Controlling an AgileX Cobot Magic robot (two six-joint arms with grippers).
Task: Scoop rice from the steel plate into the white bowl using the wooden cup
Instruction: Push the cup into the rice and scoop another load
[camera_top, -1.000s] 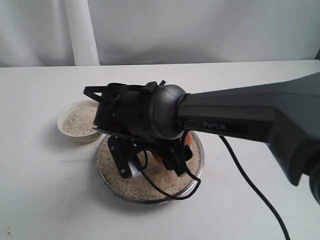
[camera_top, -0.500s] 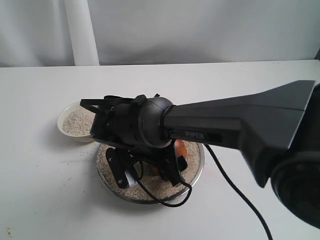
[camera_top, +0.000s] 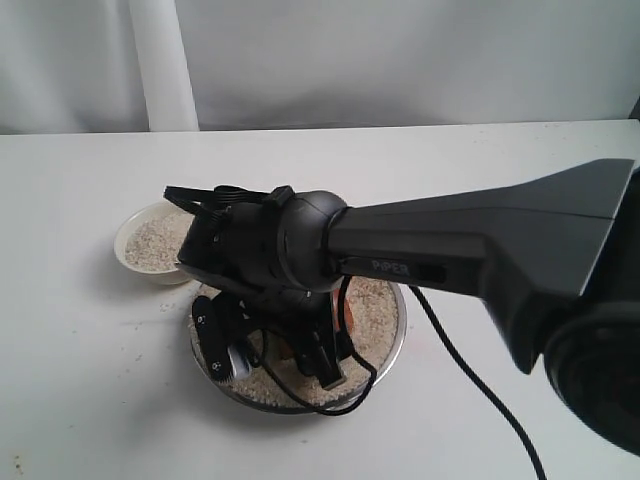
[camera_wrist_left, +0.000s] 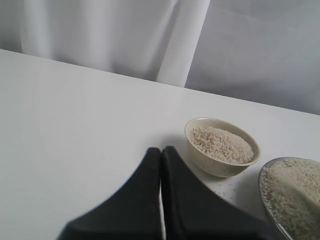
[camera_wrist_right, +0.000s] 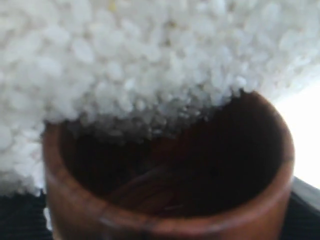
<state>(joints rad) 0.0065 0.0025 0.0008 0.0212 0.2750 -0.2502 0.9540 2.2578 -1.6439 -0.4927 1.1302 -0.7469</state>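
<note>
Right wrist view put the wooden cup (camera_wrist_right: 170, 197) mouth-first against the rice (camera_wrist_right: 150, 65), with grains banked over part of its lip. We saw the right gripper (camera_top: 278, 358) spread wide around the cup, low in the steel plate (camera_top: 402, 322). The white bowl (camera_top: 143, 270) stood just beside the plate, with rice in it. The left gripper (camera_wrist_left: 161, 152) sat closed and empty. We judged the scoop needed a forward push, then a slow roll upright before lifting.
</note>
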